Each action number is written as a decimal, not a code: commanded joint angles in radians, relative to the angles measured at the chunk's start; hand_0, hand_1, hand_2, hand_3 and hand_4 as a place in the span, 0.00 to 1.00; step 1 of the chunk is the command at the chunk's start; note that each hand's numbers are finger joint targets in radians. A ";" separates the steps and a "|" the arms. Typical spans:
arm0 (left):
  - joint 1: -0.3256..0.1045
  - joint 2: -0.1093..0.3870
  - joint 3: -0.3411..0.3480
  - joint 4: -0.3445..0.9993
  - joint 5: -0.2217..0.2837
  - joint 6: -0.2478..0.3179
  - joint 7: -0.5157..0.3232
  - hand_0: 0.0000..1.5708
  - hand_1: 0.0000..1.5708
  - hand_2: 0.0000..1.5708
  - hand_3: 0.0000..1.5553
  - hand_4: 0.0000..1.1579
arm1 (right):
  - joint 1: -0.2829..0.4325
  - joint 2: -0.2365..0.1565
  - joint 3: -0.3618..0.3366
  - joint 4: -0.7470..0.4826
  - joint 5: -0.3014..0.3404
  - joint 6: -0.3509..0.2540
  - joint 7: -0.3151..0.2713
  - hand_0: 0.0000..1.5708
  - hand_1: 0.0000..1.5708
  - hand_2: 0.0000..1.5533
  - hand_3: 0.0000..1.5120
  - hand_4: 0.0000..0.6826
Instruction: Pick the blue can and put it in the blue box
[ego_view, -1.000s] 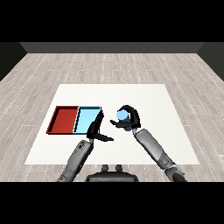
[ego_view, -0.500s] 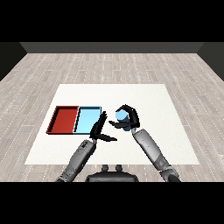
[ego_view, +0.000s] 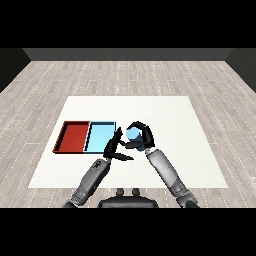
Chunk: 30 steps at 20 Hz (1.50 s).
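The robot's right hand (ego_view: 141, 134) has its fingers curled round a small light-blue cylindrical can (ego_view: 133, 135), held above the white worktop (ego_view: 165, 115). Compared with a second ago, hand and can have drifted left — they now sit just to the right of the shallow light blue tray (ego_view: 100, 136), not yet over it. This suggests the can is being brought to the left hand and a handover comes next. The left hand (ego_view: 113, 147) lies close beside the can, its fingers straight and spread, holding nothing; it has shifted only slightly. A shallow red tray (ego_view: 74, 136) adjoins the blue one on its left. The worktop is a plain white rectangle — around it runs pale grey wood-plank flooring (ego_view: 125, 75), with a dark wall behind.
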 joint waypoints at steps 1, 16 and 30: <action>-0.077 -0.001 0.000 0.064 0.039 0.020 0.001 0.00 0.00 0.00 0.00 0.00 | -0.093 0.033 0.014 0.102 -0.024 -0.031 -0.021 0.95 0.95 0.94 0.93 0.89; -0.092 -0.001 -0.063 0.073 0.102 0.010 -0.056 0.00 0.00 0.00 0.00 0.00 | 0.000 0.035 0.040 0.013 -0.098 -0.033 -0.043 0.93 0.93 0.94 0.92 0.86; -0.213 0.000 -0.189 0.215 0.290 0.269 -0.130 0.28 0.28 0.40 0.32 0.49 | -0.003 0.034 0.128 0.019 -0.287 -0.109 -0.156 0.94 0.94 0.94 0.92 0.89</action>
